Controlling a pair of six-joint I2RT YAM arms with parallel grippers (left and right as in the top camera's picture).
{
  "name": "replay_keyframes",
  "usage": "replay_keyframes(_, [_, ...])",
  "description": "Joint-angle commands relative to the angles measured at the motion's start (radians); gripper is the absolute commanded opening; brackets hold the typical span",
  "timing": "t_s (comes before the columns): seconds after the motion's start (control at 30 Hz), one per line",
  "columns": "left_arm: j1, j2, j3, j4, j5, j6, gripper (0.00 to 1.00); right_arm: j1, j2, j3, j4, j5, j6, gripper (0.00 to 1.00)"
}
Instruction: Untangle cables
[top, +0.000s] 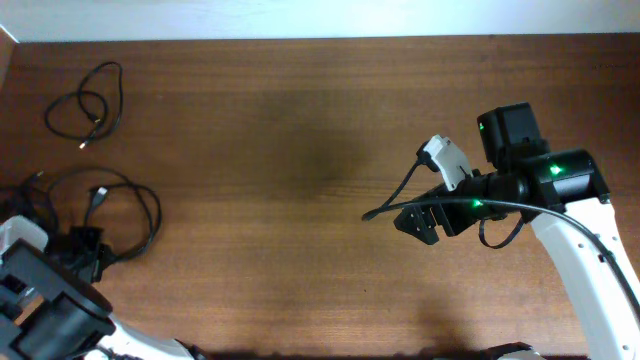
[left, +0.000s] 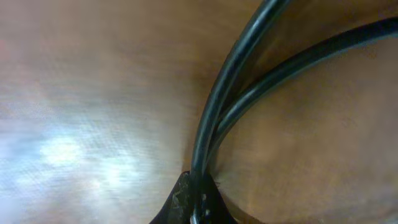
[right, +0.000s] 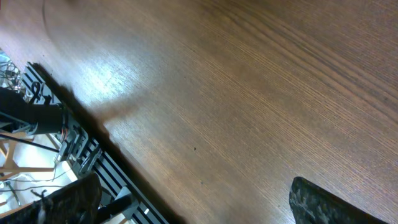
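Note:
A small coiled black cable (top: 88, 108) lies at the far left back of the table. A larger looped black cable (top: 140, 195) with a plug end lies at the left, in front of it. My left gripper (top: 90, 250) sits at the near end of this loop. In the left wrist view two black cable strands (left: 249, 81) run from the jaws (left: 196, 202) up to the right, and the jaws are closed on them, right against the table. My right gripper (top: 418, 222) hovers over the right half of the table, open and empty (right: 199, 205), far from the cables.
The brown wooden table (top: 300, 150) spans the view. The right wrist view shows its edge (right: 93, 134), with a rack and wiring beyond. The right arm's own thick cable (top: 400, 205) arcs beside its gripper. The left gripper's white camera mount (top: 20, 235) sits at the left edge.

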Motion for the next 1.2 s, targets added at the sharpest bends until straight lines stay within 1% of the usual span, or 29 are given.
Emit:
replay_keyframes(0.0, [-0.048,0.016,-0.020,0.015,0.046,0.088,0.00,-0.003,-0.005,0.000,0.002,0.000,-0.003,0.95])
replay_keyframes(0.03, [-0.050,0.016,-0.020,0.009,0.047,0.088,0.15,-0.003,-0.005,0.000,0.001,0.000,-0.003,0.95])
replay_keyframes(0.07, [-0.050,0.016,-0.020,0.005,0.047,0.088,0.43,-0.003,-0.005,0.000,0.000,0.000,-0.003,0.95])
replay_keyframes(0.1, [-0.050,0.016,-0.020,0.000,0.047,0.088,0.82,-0.003,-0.005,-0.001,-0.002,0.001,-0.003,0.95])
replay_keyframes(0.13, [-0.050,0.016,-0.019,-0.007,0.046,0.088,0.99,-0.003,-0.005,0.000,-0.002,0.000,-0.003,0.95])
replay_keyframes(0.27, [-0.049,0.013,0.003,-0.061,0.046,0.089,0.99,-0.003,-0.005,0.000,-0.005,0.000,-0.003,0.96])
replay_keyframes(0.37, [-0.050,-0.002,0.081,-0.149,0.046,0.134,0.99,-0.003,-0.005,0.000,-0.013,0.001,-0.003,0.96])
replay_keyframes(0.47, [-0.050,-0.059,0.142,-0.210,0.046,0.170,0.99,-0.003,-0.005,0.000,-0.010,0.001,-0.003,0.97])
replay_keyframes(0.57, [-0.050,-0.151,0.181,-0.230,0.046,0.201,0.99,-0.003,-0.005,0.000,-0.005,0.000,-0.003,0.97])
replay_keyframes(0.63, [-0.052,-0.246,0.202,-0.229,0.047,0.227,0.99,-0.003,-0.005,0.000,-0.003,0.001,-0.003,0.97])
replay_keyframes(0.67, [-0.056,-0.315,0.212,-0.232,0.047,0.260,0.99,-0.003,-0.005,0.000,0.003,0.000,-0.003,0.96])
replay_keyframes(0.8, [-0.085,-0.476,0.217,-0.247,0.102,0.390,0.99,-0.003,-0.005,0.000,0.041,0.004,0.024,0.93])
replay_keyframes(0.87, [-0.114,-0.542,0.217,-0.272,0.114,0.445,0.99,-0.003,-0.006,0.000,0.069,0.005,0.056,0.93])
replay_keyframes(0.9, [-0.146,-0.591,0.217,-0.300,0.117,0.494,0.99,-0.003,-0.006,0.000,0.094,0.005,0.074,0.93])
replay_keyframes(0.97, [-0.198,-0.643,0.217,-0.333,0.117,0.542,0.99,-0.003,-0.006,0.000,0.118,0.025,0.106,0.93])
replay_keyframes(1.07, [-0.288,-0.703,0.217,-0.372,0.117,0.590,0.99,-0.003,-0.006,0.000,0.135,0.141,0.188,0.92])
replay_keyframes(1.17, [-0.381,-0.739,0.217,-0.391,0.117,0.637,0.99,-0.003,-0.006,0.000,0.135,0.208,0.227,0.91])
